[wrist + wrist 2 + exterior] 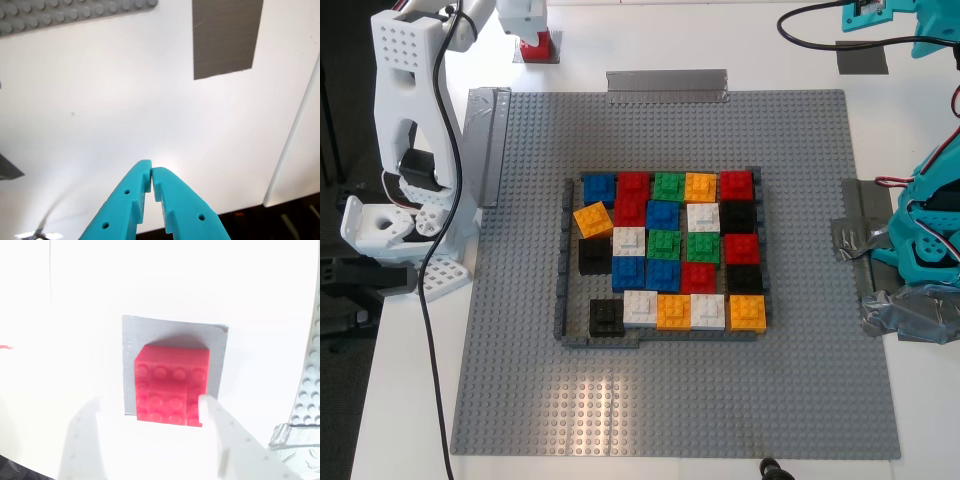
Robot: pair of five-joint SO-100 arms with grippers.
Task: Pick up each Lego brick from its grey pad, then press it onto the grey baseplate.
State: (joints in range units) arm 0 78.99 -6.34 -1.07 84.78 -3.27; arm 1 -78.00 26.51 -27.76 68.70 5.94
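1. My second gripper [150,415], white, hangs over a red Lego brick [171,385] on a grey pad [129,365]; jaws spread wide, one finger at the brick's near corner, the other well clear. Contact cannot be told; nothing held.
2. In the exterior view that red brick [536,45] and pad [548,57] sit at about 11 o'clock off the grey baseplate [720,400], just past its far edge, under the white arm.
3. My first gripper [151,175], teal, has its tips touching, closed on nothing, above bare white table [125,100]. A dark grey tape patch [225,37] lies ahead at roughly 1 o'clock from the tips.
4. Baseplate centre: a dark wall frame [563,260] surrounds a packed grid of bricks [670,250] in red, blue, green, orange, white, black.
5. One orange brick [593,218] sits tilted at the grid's 10 o'clock side; a black brick [606,316] stands alone at 7 o'clock.
6. Tape strip [667,85] on the baseplate's 12 o'clock edge.
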